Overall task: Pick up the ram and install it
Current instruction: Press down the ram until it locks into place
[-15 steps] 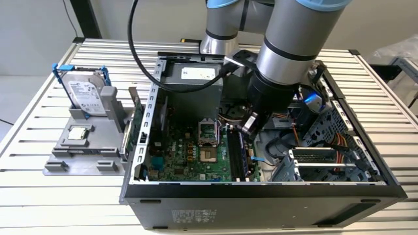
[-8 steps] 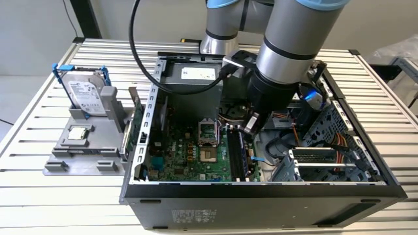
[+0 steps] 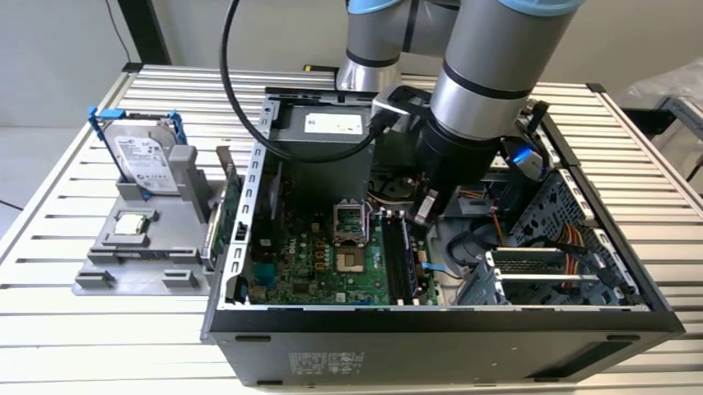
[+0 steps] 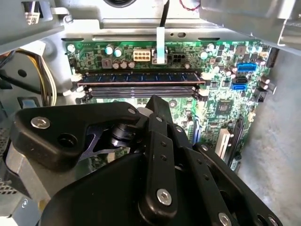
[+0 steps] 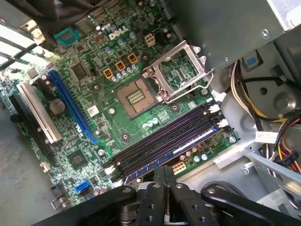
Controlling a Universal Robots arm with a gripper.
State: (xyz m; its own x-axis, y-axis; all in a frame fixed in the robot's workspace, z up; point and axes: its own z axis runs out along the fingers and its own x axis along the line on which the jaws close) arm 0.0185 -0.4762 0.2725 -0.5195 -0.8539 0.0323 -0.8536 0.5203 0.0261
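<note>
ram [image 4: 141, 77] seated in slot, prob. beyond gripper [image 4: 155, 106].

Green motherboard [image 5: 99, 84] seen past the black gripper [image 5: 164, 181] linkage.
A dark stick, probably the ram [image 5: 171, 153], sits in the outermost black slot.

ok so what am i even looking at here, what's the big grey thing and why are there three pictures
The big grey thing is a robot arm reaching down into an open computer case on a slatted metal table. The exterior view is from a camera off the arm. The two wrist views come from cameras riding on the arm, looking past its black gripper at the green motherboard.

Inside, the processor socket stands open. The ram, a long thin stick, sits in one of the memory slots, with the gripper just above it.

On the exterior view's left, a grey holder carries a hard drive in a blue frame and a small square processor chip.
</note>
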